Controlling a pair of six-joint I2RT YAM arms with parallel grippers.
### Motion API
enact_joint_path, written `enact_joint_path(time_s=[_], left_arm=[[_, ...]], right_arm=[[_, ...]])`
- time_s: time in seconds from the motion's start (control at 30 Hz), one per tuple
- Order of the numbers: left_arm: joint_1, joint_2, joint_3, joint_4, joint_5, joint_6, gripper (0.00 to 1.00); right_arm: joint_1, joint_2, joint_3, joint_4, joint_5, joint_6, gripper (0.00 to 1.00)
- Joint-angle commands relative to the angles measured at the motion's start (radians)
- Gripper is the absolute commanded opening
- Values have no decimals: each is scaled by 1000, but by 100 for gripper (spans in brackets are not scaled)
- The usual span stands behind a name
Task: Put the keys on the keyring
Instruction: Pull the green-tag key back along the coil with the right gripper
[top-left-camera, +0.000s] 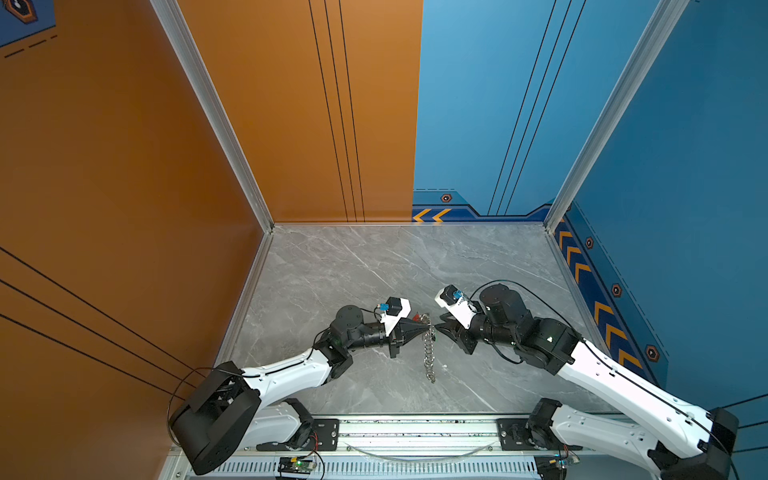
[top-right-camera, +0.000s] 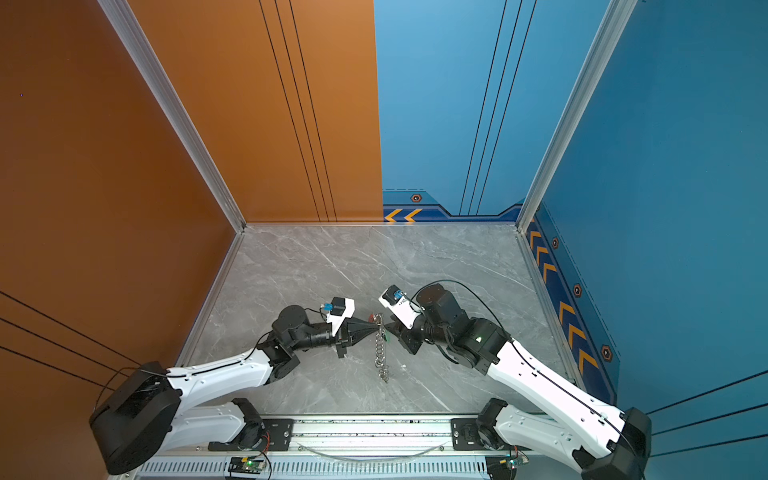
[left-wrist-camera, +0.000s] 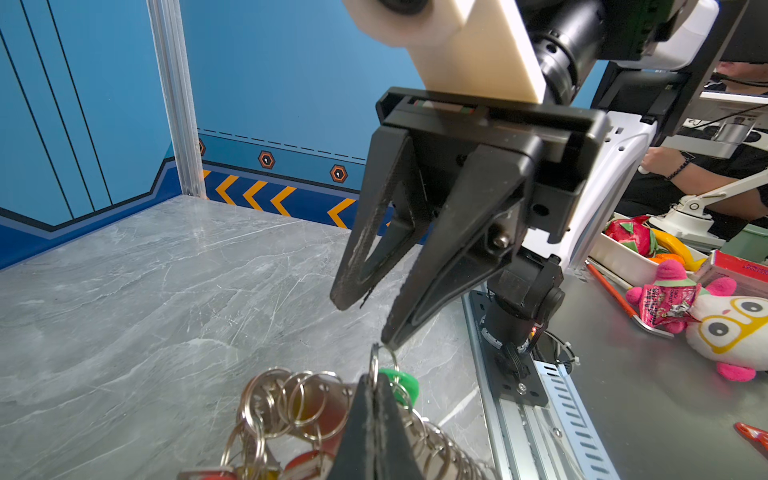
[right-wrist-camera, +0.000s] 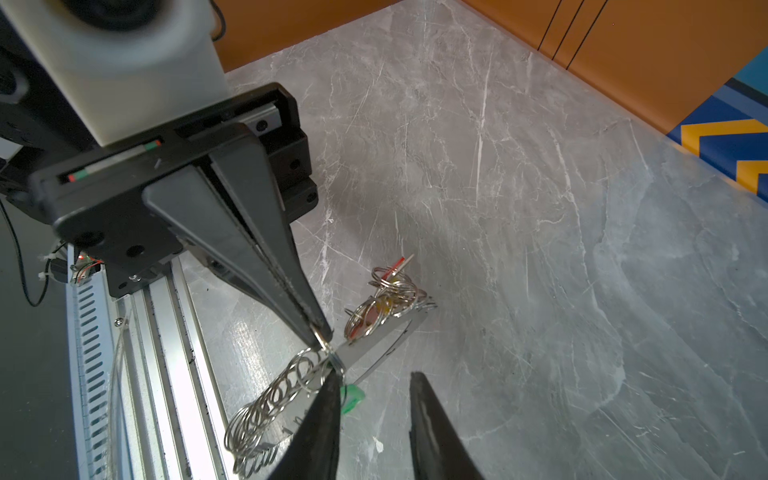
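Right wrist view: the left gripper (right-wrist-camera: 321, 333), its tapered black fingers pressed together, pinches one thin wire loop of the keyring (right-wrist-camera: 266, 409), a chain-like coil of shiny silver rings hanging above the middle of the veined grey marble tabletop (right-wrist-camera: 540, 208). The right gripper (right-wrist-camera: 376, 376) stands partly parted and empty, one tip against the keys (right-wrist-camera: 353, 397) at a glossy green plastic tag.

Silver keyring (right-wrist-camera: 266, 411), green-tagged key (left-wrist-camera: 401, 381), grey white-veined table (top-left-camera: 353, 266).
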Motion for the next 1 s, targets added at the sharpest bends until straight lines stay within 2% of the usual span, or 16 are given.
enact_joint_path(time_s=[0.0,0.33,0.43,0.53,0.67,0.97], left_arm=[[5,-27,3,29,-8,11,0],[9,-24,5,28,-15,9,0],[10,-22,2,29,-29,10,0],[12,-22,-3,29,-57,13,0],[14,-21,-4,28,-77,18,0],[13,-28,0,29,-64,14,0]], right_arm=[[6,16,-11,20,43,16,27],[17,43,1,10,43,6,25],[23,36,6,0,76,2,25],[22,12,11,-13,109,-4,27],[23,-8,14,-15,98,0,28],[51,29,16,6,111,13,32]])
